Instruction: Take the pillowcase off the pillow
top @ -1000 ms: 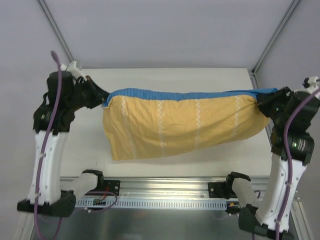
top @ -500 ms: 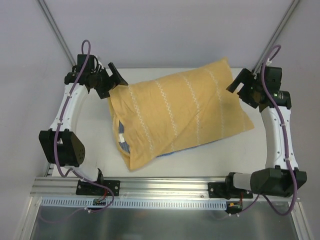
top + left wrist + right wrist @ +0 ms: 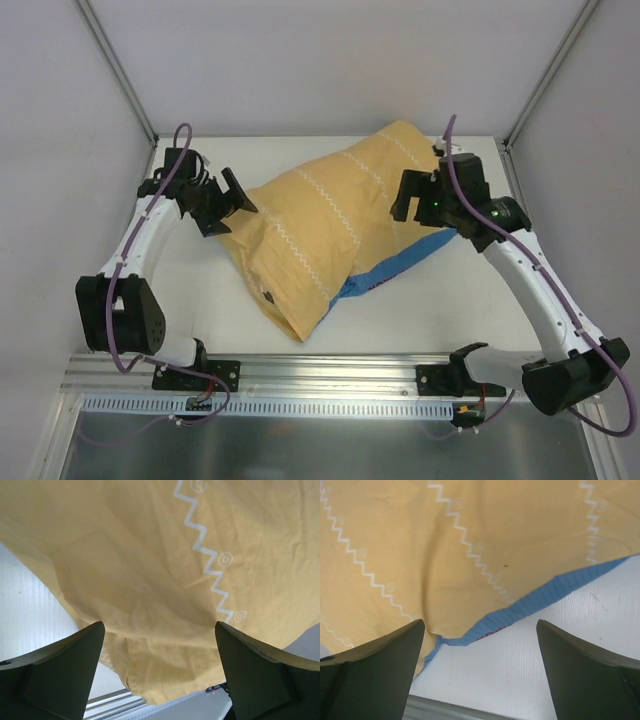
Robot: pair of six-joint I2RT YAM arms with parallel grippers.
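Top external view: the pillowcase [image 3: 320, 235] lay slantwise across the middle of the white table [image 3: 200, 300], yellow-orange face up, with white zigzag lines running across it. It bulged as if filled, but the pillow itself was not visible. A strip of the blue-striped face [image 3: 395, 270] showed along the near right edge, and in the right wrist view this strip [image 3: 555, 592] lay flat on the table [image 3: 545, 645].

The left gripper [image 3: 228, 205] stood at the cover's left edge, jaws wide apart and holding nothing. In the left wrist view, yellow fabric [image 3: 165, 565] filled most of the frame beyond the spread fingers [image 3: 60, 665].

The right gripper [image 3: 408, 195] stood over the cover's right part, jaws likewise apart and empty.
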